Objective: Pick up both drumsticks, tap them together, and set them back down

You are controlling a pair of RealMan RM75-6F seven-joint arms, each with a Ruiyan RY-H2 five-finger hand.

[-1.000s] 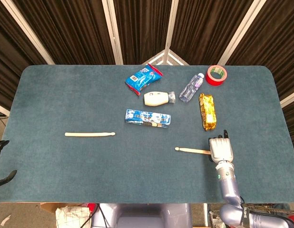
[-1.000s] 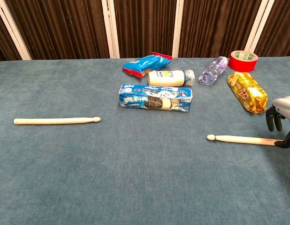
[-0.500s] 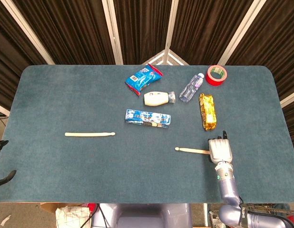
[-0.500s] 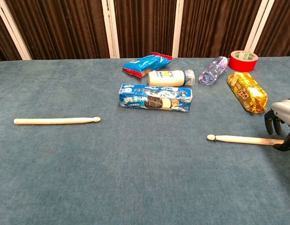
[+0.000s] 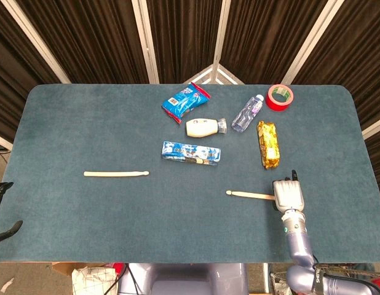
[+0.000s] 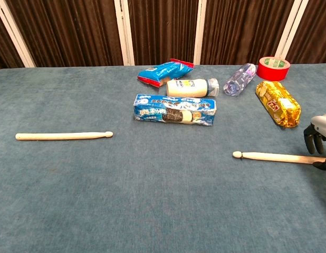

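Head view: right hand [image 5: 289, 195] sits over the butt end of the pale wooden drumstick [image 5: 248, 195], whose tip points away to its left; I can't tell if the fingers have closed. Chest view: right hand [image 6: 319, 141] has fingers [image 6: 309, 142] curled down just above the drumstick [image 6: 279, 156], thumb low at the butt, stick flat on the blue-grey felt table [image 6: 152, 200] — grip looks unfinished, so wrap fully around the butt before lifting. Other pale wooden drumstick [image 6: 63, 136] lies far off to the left; left hand [image 5: 0, 212] barely shows at the table edge, state unclear.

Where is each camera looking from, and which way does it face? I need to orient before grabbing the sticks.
Head view: high above the near edge, looking steeply down on the table; shows the right hand with its forearm, and the left hand at the frame edge.
Chest view: low at the near edge, looking across toward the curtains; only the right hand shows.
Shared: both drumsticks, the left drumstick and the right drumstick.
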